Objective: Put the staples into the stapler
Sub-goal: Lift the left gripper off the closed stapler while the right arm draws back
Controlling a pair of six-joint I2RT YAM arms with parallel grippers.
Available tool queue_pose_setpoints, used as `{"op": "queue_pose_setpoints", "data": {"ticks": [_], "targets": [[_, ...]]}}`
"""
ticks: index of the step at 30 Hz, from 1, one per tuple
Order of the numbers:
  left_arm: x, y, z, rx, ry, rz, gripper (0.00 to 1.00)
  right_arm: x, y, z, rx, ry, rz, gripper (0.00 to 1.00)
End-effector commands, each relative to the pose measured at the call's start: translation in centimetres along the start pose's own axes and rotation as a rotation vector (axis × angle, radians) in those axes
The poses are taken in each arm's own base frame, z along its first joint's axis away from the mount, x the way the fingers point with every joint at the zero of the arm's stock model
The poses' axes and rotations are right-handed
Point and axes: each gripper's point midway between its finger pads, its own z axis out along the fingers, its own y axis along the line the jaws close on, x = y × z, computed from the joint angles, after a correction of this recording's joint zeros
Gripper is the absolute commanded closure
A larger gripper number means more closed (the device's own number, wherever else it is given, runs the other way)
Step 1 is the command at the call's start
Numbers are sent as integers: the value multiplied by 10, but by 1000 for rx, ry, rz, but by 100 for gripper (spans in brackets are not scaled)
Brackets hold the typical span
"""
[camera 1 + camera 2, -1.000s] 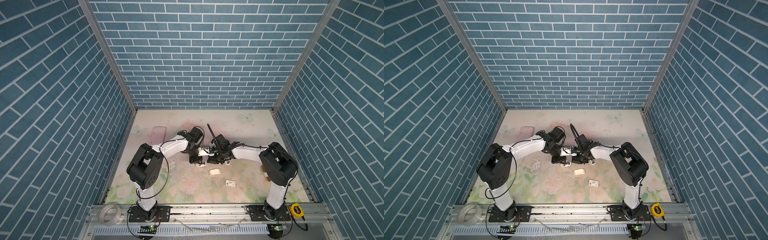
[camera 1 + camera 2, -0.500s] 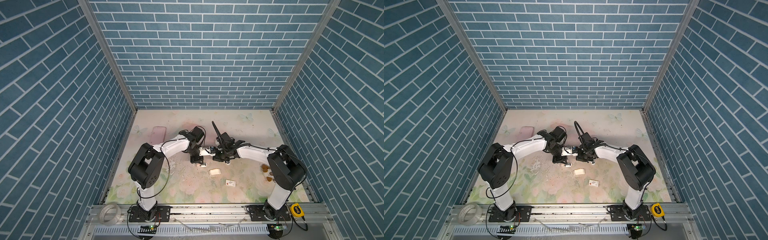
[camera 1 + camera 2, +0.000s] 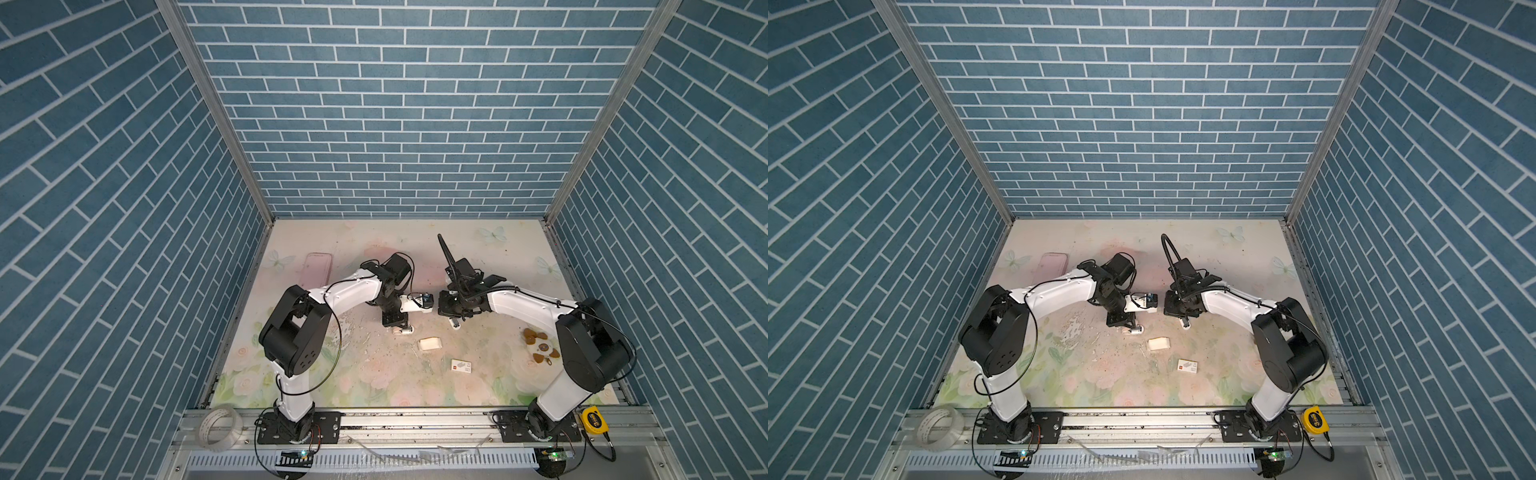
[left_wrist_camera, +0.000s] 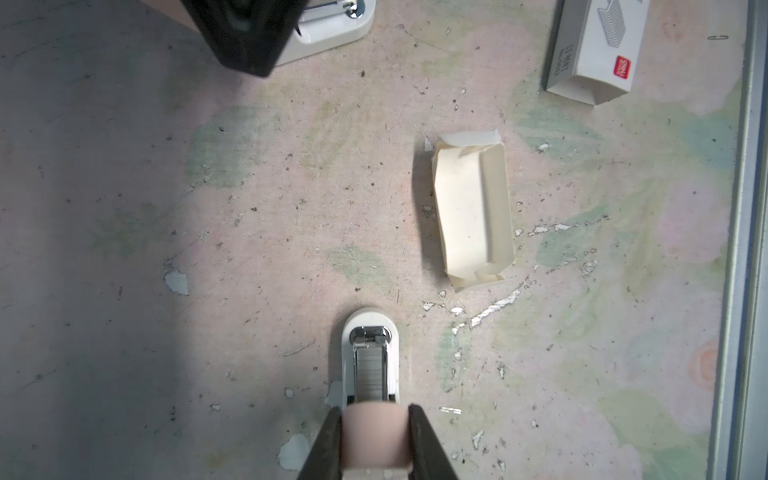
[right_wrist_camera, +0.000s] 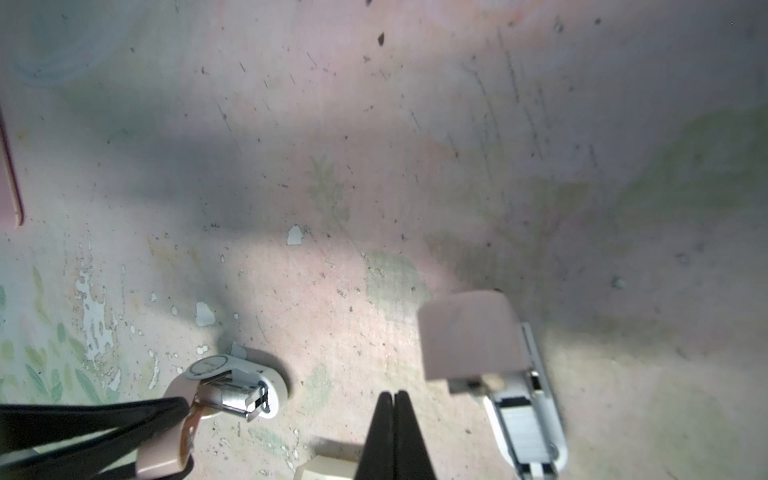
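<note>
The pink-topped stapler is pinched in the left claw; the right claw is pressed together. Scuffed open mat is seen around the folded cream cardboard tray.

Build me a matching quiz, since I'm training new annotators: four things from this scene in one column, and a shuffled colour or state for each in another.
Things
1. left gripper
2. right gripper
3. cardboard tray
4. tape measure

Colour or state
A. yellow
B. shut on nothing
C. cream, looks empty
D. clamped on the pink top of the stapler

Pairs: 1-D, 2-B, 3-C, 4-A
</note>
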Motion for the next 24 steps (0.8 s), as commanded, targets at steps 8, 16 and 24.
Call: {"op": "queue_pose_setpoints", "data": {"ticks": [8,16,24], "targets": [[6,-12,16,59,56,-23,94,-10,-25,-46,76,-75,-12,96],[8,-10,28,58,118,-9,95,-10,-46,-106,111,-197,17,96],[17,-12,45,43,239,23,96,20,-69,-147,118,-261,70,96]]}}
